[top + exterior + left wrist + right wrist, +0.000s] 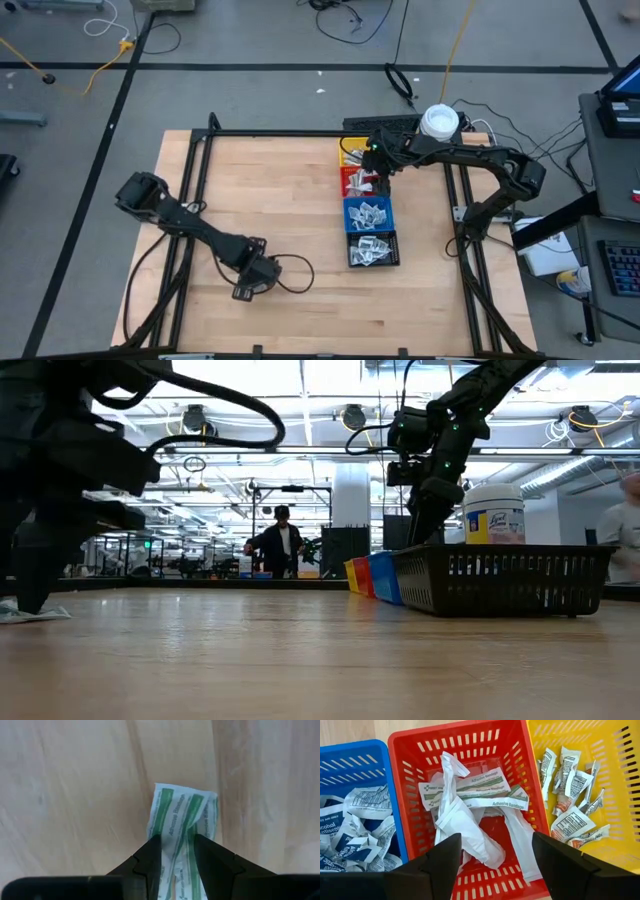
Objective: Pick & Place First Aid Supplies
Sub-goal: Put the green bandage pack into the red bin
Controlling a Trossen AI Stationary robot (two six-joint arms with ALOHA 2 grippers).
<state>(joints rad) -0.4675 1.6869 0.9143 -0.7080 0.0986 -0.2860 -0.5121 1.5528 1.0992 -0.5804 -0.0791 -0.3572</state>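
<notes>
My left gripper (246, 286) stands over bare wood near the table's front edge and points straight down. It is part open over a pale green-striped bandage wrapper (182, 812). My right gripper (495, 870) hangs open above the red bin (358, 183), with nothing between its fingers. The red bin (410, 750) holds long white and green wrappers (470, 790). Next to it, the yellow bin (620, 795) holds small printed sachets (570, 780). The blue bin (350, 765) holds white packets with blue print (350, 830). My left gripper is about to pinch the green-striped wrapper between its two fingers (152, 855), coming from above. The part beside the fingers (179, 842) looks twisted or folded, so there is more than one layer. The wrapper's end (185, 795) spreads out below the fingertips. In the low view a pale end (30, 612) sits at table level.
Four bins stand in a row on the table's right half: yellow (352, 150) farthest, then red, blue (368, 213) and black (372, 248) nearest. A white jar with a yellow label (440, 122) stands behind them. Bare wood surrounds the left gripper. People show in the room beyond.
</notes>
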